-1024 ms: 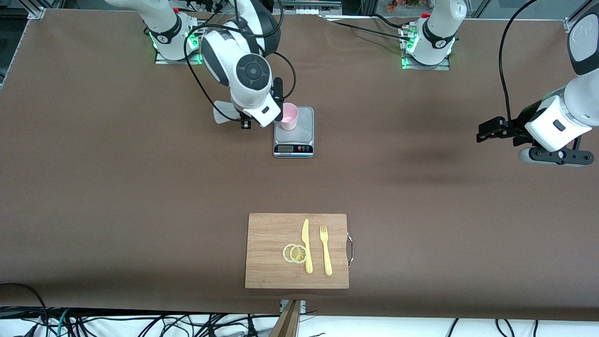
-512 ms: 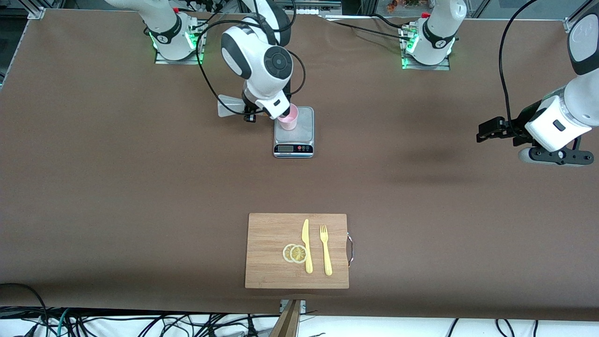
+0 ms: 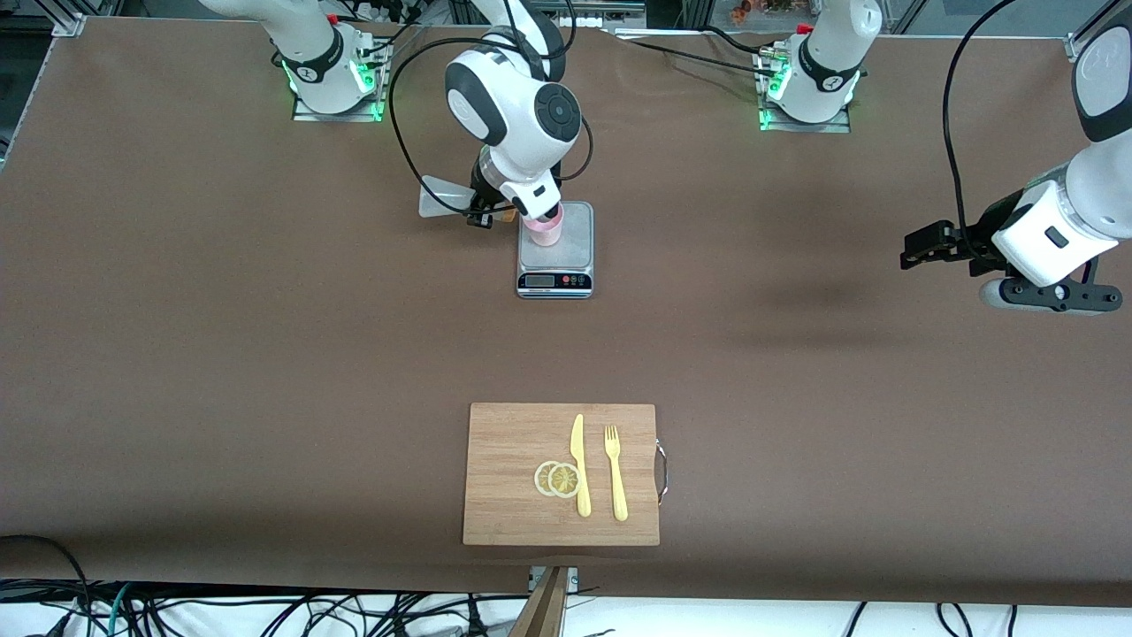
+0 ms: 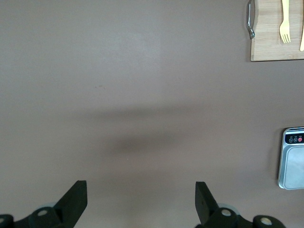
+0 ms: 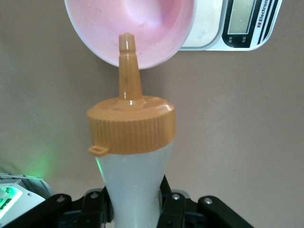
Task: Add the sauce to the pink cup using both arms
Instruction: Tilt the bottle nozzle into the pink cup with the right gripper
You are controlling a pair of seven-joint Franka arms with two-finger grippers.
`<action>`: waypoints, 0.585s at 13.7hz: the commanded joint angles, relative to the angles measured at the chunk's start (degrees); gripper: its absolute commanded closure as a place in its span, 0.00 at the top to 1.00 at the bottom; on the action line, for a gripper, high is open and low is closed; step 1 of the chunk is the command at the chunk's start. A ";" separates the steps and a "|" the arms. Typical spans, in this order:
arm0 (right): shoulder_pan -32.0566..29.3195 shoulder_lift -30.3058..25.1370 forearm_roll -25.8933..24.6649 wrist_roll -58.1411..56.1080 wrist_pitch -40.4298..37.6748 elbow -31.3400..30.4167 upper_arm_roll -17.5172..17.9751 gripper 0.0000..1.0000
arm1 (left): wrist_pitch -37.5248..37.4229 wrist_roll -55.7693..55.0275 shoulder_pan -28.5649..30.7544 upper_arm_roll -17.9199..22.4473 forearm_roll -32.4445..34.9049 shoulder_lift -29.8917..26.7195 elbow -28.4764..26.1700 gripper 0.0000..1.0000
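The pink cup [image 3: 546, 234] stands on the grey scale [image 3: 566, 252]. My right gripper [image 5: 133, 205] is shut on the whitish body of the sauce bottle [image 5: 131, 180]. The bottle's orange nozzle cap [image 5: 131, 126] points at the cup's open mouth [image 5: 156, 28], with the nozzle tip over the rim's edge. In the front view the right arm's hand [image 3: 529, 196] covers part of the bottle and part of the cup. My left gripper [image 3: 924, 248] is open and empty, waiting above bare table toward the left arm's end; it also shows in the left wrist view [image 4: 141, 199].
A wooden cutting board [image 3: 504, 442] lies nearer to the front camera than the scale. It carries two lemon slices [image 3: 557, 479], a yellow knife [image 3: 579, 464] and a yellow fork [image 3: 615, 473]. The scale's display [image 3: 537, 280] faces the front camera.
My right arm has lowered its hand and the bottle a little and turned them at the cup. The left arm has not moved.
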 commanded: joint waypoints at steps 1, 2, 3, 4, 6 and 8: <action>0.97 -0.78 -1.30 1.57 -0.30 -0.19 -0.38 0.26 | -1.08 0.75 0.11 -0.02 0.13 0.71 1.77 1.00; 0.97 -0.70 -1.30 2.44 -0.30 -0.19 -0.38 0.26 | -1.08 0.75 0.11 -0.02 0.13 0.71 1.77 1.00; 1.14 -0.78 -1.38 2.97 -0.38 -0.19 -0.38 0.26 | -1.08 0.75 0.11 -0.02 0.13 0.71 1.77 1.00; 1.14 -0.78 -1.47 3.07 -0.47 -0.19 -0.38 0.26 | -1.08 0.75 0.11 -0.02 0.13 0.71 1.77 1.00; 1.49 -0.78 -1.91 3.42 -0.56 -0.19 -0.38 0.26 | -1.08 0.75 0.11 -0.02 0.13 0.71 1.77 1.00; 2.37 -0.78 -3.66 5.25 -1.52 -0.01 -0.29 0.26 | -1.08 0.75 0.11 -0.02 0.13 0.71 1.77 1.00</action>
